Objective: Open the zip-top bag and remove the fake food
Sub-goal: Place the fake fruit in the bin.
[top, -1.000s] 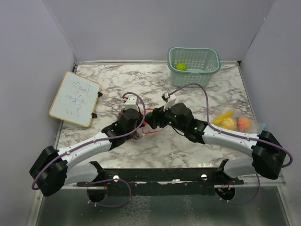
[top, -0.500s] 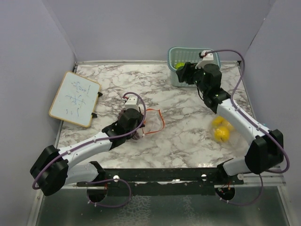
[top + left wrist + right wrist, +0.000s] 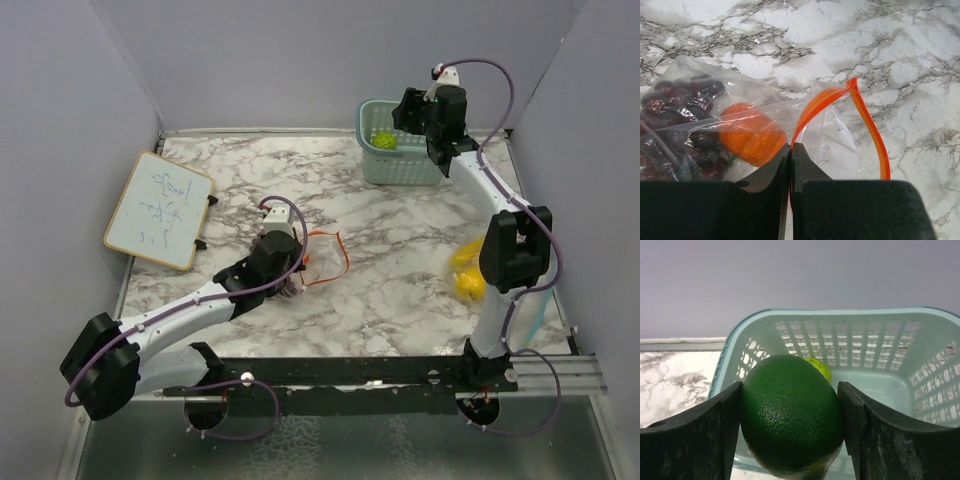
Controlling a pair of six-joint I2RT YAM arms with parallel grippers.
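From above, we are seeing the left gripper (image 3: 298, 272) pinching the bag (image 3: 325, 262) and the right gripper (image 3: 408, 108) hanging over the basket (image 3: 412, 172). At the left wrist, we are finding the jaws clenched on the bag's zip strip (image 3: 816, 106), the orange (image 3: 752, 141) and grapes (image 3: 675, 115) lying inside just left of them. At the right wrist, we are seeing the dark green fruit (image 3: 790, 415) grasped between both fingers (image 3: 725, 430), above the basket and its lime (image 3: 820, 368).
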